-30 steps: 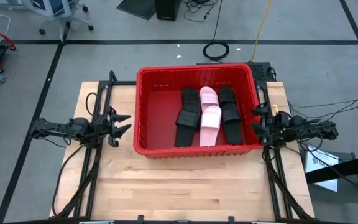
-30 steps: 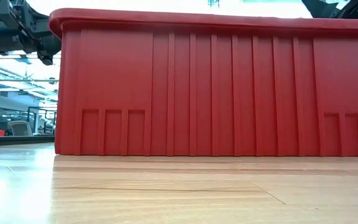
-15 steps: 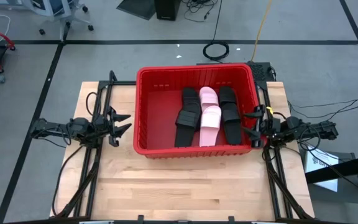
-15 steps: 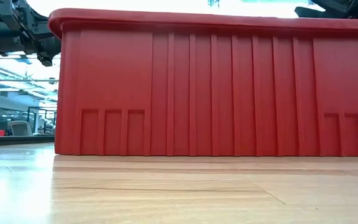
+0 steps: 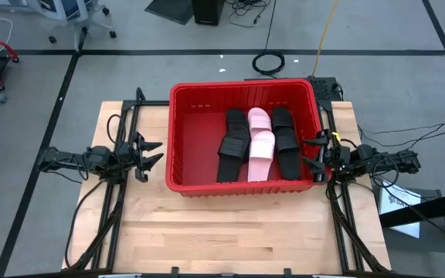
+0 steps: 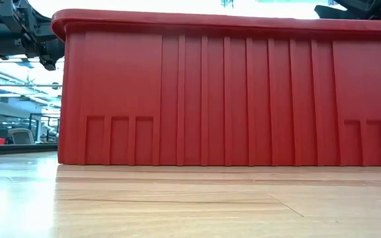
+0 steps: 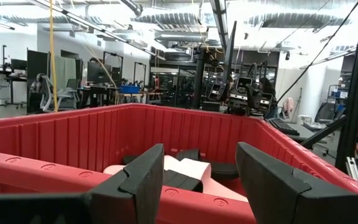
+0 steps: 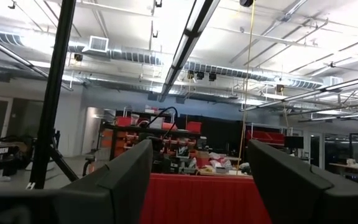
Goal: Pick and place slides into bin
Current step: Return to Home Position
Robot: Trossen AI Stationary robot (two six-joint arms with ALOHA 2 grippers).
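Note:
The red bin (image 5: 178, 139) stands at the table's back middle; its front wall (image 6: 243, 99) fills the low view. Inside lie a black slide (image 5: 231, 147) on the left, a pale pink slide (image 5: 261, 144) in the middle and a black slide (image 5: 286, 140) on the right. The left wrist view shows the bin's near rim (image 7: 55, 174) and the slides (image 7: 188, 171) inside. My left gripper (image 5: 151, 152) is open and empty, just left of the bin. My right gripper (image 5: 313, 150) is open and empty at the bin's right rim. The right wrist view shows a red wall (image 8: 201, 199) between its fingers.
Black frame rails (image 5: 114, 208) run along both table sides. The wooden table front (image 5: 230, 232) lies before the bin. A cable coil (image 5: 269, 62) lies on the floor behind the table. A lab room shows beyond the table.
My right gripper has moved a little left, up to the bin's right rim, then held still. The left arm has not moved.

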